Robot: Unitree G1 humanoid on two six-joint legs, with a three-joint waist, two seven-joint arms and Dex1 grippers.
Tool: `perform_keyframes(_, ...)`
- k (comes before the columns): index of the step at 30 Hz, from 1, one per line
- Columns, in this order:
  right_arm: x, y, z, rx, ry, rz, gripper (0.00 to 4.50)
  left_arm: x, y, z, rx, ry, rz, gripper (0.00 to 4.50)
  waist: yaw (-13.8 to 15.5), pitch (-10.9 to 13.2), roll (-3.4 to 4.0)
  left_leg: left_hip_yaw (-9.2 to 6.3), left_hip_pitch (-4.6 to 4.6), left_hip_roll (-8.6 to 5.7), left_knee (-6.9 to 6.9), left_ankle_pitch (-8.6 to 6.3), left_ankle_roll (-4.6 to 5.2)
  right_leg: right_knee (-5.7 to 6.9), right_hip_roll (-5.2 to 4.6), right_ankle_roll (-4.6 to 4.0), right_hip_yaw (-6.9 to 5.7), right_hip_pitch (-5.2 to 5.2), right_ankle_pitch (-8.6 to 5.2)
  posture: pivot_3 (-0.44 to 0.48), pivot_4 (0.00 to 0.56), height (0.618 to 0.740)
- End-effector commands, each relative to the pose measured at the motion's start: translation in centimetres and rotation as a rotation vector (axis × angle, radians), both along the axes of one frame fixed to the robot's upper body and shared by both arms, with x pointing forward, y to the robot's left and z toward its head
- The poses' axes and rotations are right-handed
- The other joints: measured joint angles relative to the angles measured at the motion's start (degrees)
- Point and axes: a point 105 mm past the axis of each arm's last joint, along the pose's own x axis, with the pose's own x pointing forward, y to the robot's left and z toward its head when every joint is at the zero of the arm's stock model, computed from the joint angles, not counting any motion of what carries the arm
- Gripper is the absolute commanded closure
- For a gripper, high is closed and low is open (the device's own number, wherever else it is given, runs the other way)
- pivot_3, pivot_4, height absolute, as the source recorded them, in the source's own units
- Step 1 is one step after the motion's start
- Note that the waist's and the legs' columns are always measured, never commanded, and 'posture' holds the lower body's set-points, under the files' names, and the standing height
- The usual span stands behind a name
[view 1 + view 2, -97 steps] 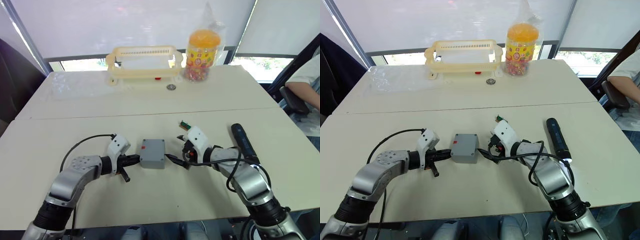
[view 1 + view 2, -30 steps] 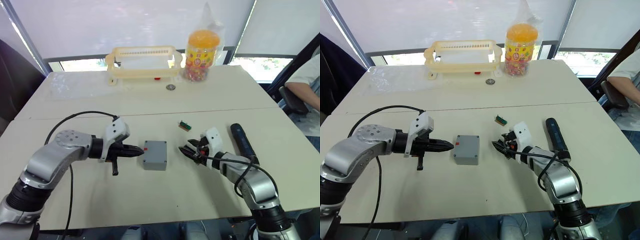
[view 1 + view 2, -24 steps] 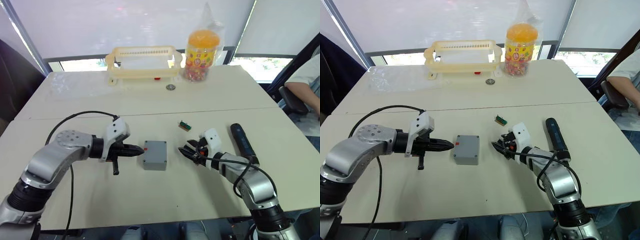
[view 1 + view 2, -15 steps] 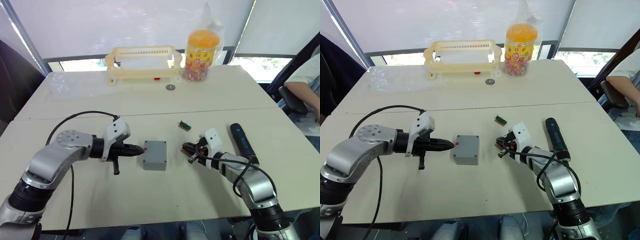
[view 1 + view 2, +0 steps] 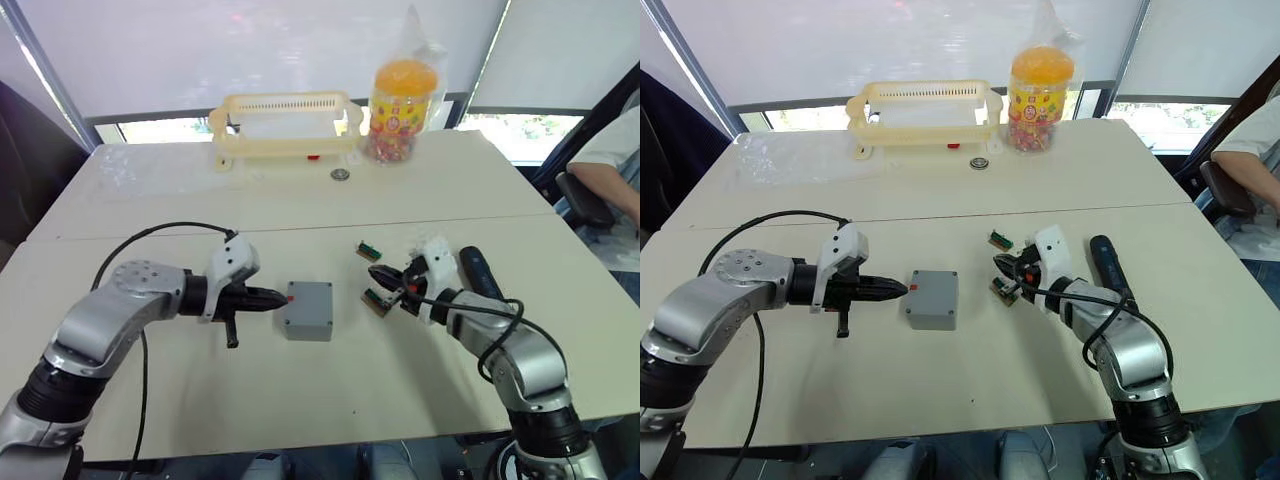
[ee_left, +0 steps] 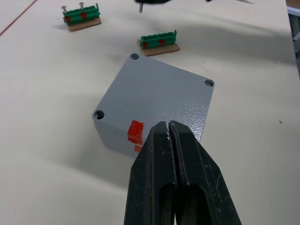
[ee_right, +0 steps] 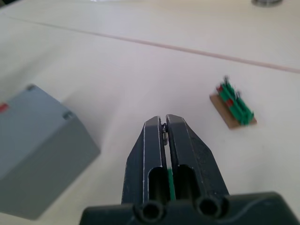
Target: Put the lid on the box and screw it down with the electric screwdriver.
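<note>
Left wrist view: left gripper (image 6: pixel 169 129) has fingers pressed together, empty, tips at the red-marked side of the grey box (image 6: pixel 152 101); contact or just short, can't tell. Box sits mid-table (image 5: pixel 300 400) with a flat top and corner screw holes, so the lid looks already seated, though no seam is clear enough to be sure.

Right gripper (image 7: pixel 165 125) has fingers closed on a small screw, its thin metal shank just visible between the tips, lifted near a green screw holder (image 5: pixel 1003 289). A second green screw holder (image 5: pixel 999 240) lies just beyond. Electric screwdriver (image 5: pixel 1106 262) lies on the table, partly behind the right arm.

Risks: screw is tiny and barely pinched, so it could slip or tilt before reaching a corner hole; left fingers pushing at the box side could slide it since nothing clamps it.

Hard to make out: whether any corner holes already have screws, and how many screws remain in the holders. Screwdriver tip hidden.
</note>
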Motion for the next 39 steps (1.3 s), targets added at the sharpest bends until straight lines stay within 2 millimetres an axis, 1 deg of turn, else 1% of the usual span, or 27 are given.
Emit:
perform_keyframes(1,-0.4,1.3,2.5,0.038,-0.075,0.049,4.44,0.0,-0.5,0.7,-0.005,-0.042,-0.031,4.5,0.0,0.0,0.0,0.0,0.0,0.0,0.0,0.0,0.0,0.0,0.0,0.0,0.0,0.0,0.0,0.0,0.15,0.74)
perform_keyframes(3,-0.5,2.1,3.0,0.064,-0.085,0.076,4.44,0.0,-0.6,0.7,-0.006,-0.043,-0.035,4.5,-0.03,0.0,0.0,0.0,0.0,0.0,0.0,0.0,0.0,0.01,0.0,0.0,0.0,0.0,0.0,0.0,0.15,0.74)
perform_keyframes(4,-0.7,2.9,3.2,0.074,-0.089,0.105,4.44,-0.1,-0.7,0.6,-0.003,-0.044,-0.037,4.5,-0.05,0.0,0.0,0.0,0.0,0.01,0.0,0.0,0.0,0.01,0.0,0.0,0.0,0.0,0.0,0.0,0.15,0.74)
perform_keyframes(7,-0.9,4.5,3.3,0.087,-0.09,0.162,4.44,0.0,-0.7,0.5,0.004,-0.05,-0.036,4.5,-0.14,0.0,0.0,0.0,0.0,0.01,0.0,0.0,0.0,0.02,0.0,0.0,0.0,-0.02,0.0,0.0,0.15,0.74)
perform_keyframes(11,-1.1,5.5,3.0,0.08,-0.086,0.203,4.44,0.0,-0.6,0.5,0.004,-0.054,-0.026,4.5,0.03,0.0,0.0,-0.01,0.0,0.0,0.0,0.0,0.0,0.03,-0.01,0.0,0.01,-0.02,0.0,0.0,0.15,0.74)
perform_keyframes(15,-1.4,6.1,2.4,0.052,-0.079,0.233,4.44,-0.1,-0.6,0.4,0.005,-0.057,-0.019,4.5,-0.03,0.0,0.0,-0.01,0.0,0.0,0.02,0.0,-0.01,0.04,-0.01,0.0,0.01,-0.01,0.0,0.0,0.15,0.74)
perform_keyframes(24,-1.3,6.2,0.8,-0.004,-0.063,0.24,4.44,-0.3,-0.6,0.6,0.004,-0.061,-0.012,4.5,-0.07,0.0,0.0,-0.01,0.0,0.0,0.02,0.0,0.0,0.05,0.0,0.0,0.0,-0.03,0.0,0.0,0.15,0.74)
perform_keyframes(32,-1.0,5.7,0.3,-0.018,-0.058,0.22,4.44,-0.1,-0.1,0.9,0.002,-0.06,0.008,4.5,-0.06,0.0,0.0,-0.01,0.0,-0.01,0.02,0.0,-0.01,0.05,0.0,0.0,0.0,-0.03,0.0,0.0,0.15,0.74)
perform_keyframes(39,-0.9,5.7,-0.4,-0.028,-0.045,0.216,4.44,0.1,0.0,1.0,-0.001,-0.061,0.018,4.5,-0.07,0.0,0.0,-0.01,0.0,-0.01,0.02,0.0,-0.01,0.06,0.0,0.0,0.0,-0.03,0.0,0.0,0.15,0.74)
